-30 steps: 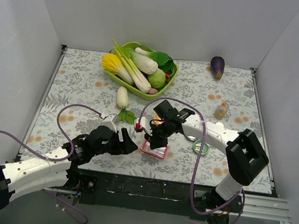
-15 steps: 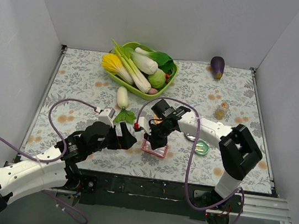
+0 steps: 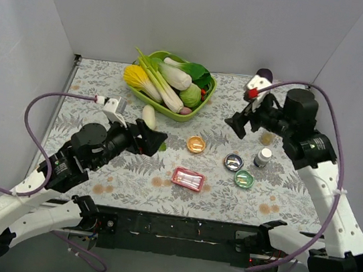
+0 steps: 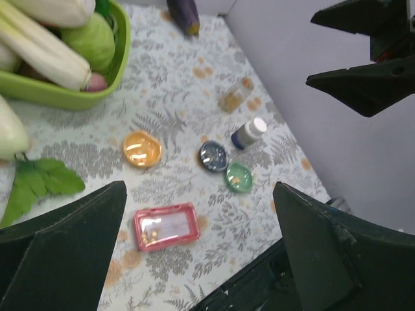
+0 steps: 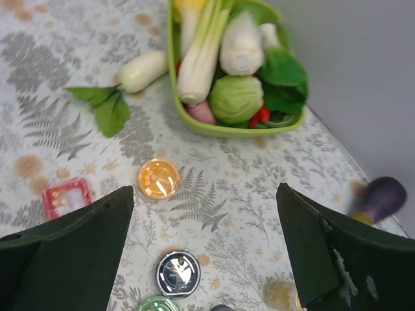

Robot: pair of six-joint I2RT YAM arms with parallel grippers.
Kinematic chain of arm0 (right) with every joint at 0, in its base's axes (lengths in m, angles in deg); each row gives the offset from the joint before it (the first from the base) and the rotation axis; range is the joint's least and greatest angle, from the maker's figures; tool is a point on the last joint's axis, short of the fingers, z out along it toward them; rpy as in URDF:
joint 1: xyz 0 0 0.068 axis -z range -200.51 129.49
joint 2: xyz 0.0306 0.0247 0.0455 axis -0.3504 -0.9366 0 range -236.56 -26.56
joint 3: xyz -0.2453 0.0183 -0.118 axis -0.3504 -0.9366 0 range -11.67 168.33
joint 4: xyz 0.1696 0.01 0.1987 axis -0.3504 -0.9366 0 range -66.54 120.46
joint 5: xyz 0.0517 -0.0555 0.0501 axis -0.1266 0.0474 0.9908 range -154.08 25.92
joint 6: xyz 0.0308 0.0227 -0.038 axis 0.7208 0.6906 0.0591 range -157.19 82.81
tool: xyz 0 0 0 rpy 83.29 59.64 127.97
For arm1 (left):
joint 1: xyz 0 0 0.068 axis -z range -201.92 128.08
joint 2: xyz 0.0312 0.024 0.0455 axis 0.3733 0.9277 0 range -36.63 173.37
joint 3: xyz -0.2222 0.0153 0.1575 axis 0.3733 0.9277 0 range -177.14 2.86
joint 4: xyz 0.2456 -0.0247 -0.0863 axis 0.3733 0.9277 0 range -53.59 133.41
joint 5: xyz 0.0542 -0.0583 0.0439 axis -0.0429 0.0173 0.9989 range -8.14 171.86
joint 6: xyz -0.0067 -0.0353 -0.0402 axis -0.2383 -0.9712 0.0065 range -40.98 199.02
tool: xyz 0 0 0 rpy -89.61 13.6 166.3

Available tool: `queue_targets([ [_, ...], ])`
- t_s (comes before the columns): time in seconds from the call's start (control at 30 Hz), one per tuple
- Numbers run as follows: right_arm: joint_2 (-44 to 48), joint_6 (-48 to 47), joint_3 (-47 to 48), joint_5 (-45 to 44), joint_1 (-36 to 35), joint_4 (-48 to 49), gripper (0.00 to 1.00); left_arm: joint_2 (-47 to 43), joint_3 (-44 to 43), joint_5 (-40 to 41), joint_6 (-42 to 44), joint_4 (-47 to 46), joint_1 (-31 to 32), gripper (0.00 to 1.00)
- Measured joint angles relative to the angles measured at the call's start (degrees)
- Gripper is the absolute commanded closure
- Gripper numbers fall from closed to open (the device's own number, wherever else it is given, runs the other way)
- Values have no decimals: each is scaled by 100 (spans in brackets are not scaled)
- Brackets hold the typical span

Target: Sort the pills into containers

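Pill box [image 3: 187, 179], apart frm left end effector [image 3: 157, 139]

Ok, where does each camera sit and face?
Top external: above and behind, looking down on the table; left arm, right arm show.
Left wrist: on left gripper, facing the pink box; own open fingers show.
Right wrist: on right gripper, facing the green bowl; own open fingers show.
Shared: all three show the pink box and orange dish.
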Motion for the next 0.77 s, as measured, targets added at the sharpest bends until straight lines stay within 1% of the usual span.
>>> queue_targets([
  [0.13,507,942,199,-514,367,337,2,111,-807,55,310,157,-2,2],
  [0.27,527,1585,407,-935,619,396,2,164,-1268,48,509,330,-2,2],
  [0.53,566,2197,424,-1305,837,382,2,83,-1373,46,647,533,-2,2],
  [0.77,745,2347,424,-1335,951,378,2,-28,-1373,50,686,608,-2,2],
])
